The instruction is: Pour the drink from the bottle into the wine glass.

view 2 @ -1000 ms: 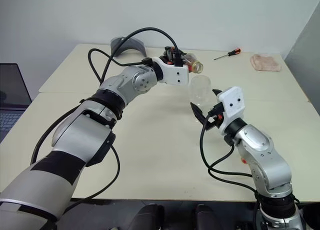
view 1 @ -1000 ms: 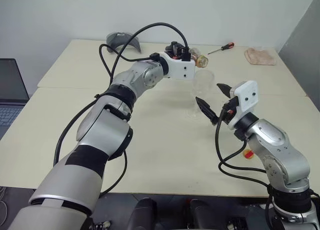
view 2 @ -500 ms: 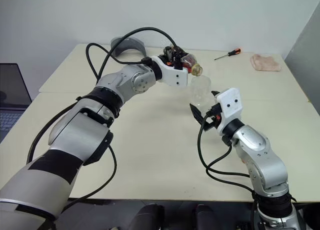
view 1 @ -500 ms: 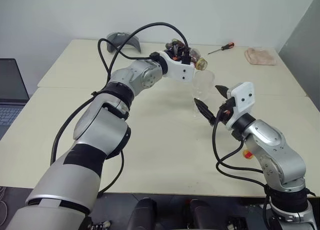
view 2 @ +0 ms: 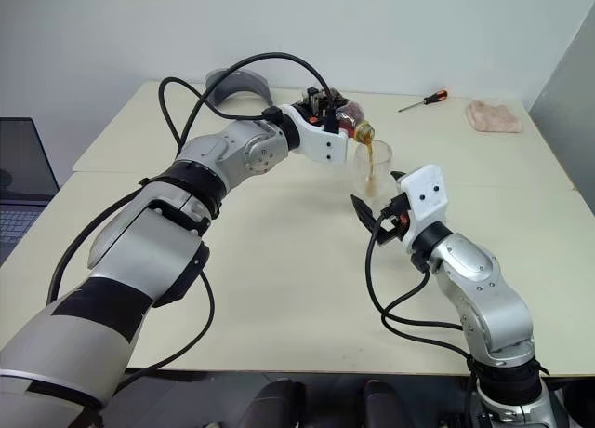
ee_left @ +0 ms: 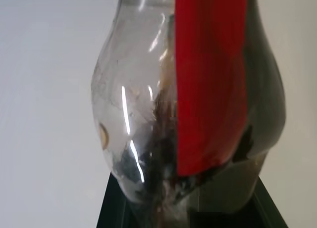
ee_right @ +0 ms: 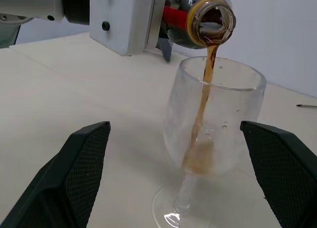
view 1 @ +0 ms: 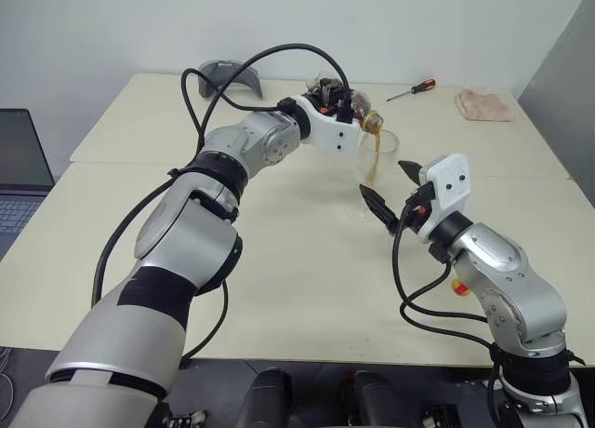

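The left gripper is clamping the bottle on its side, mouth just above the wine glass; the drink is falling in a thin stream into the bowl; the right gripper, jaws wide apart, is waiting just beside the wine glass, holding nothing. In the left wrist view, the bottle's red strap is looming close. In the right wrist view, brown liquid is pooling low in the wine glass; tipping slowly, mouth centred over the rim, should avoid spills.
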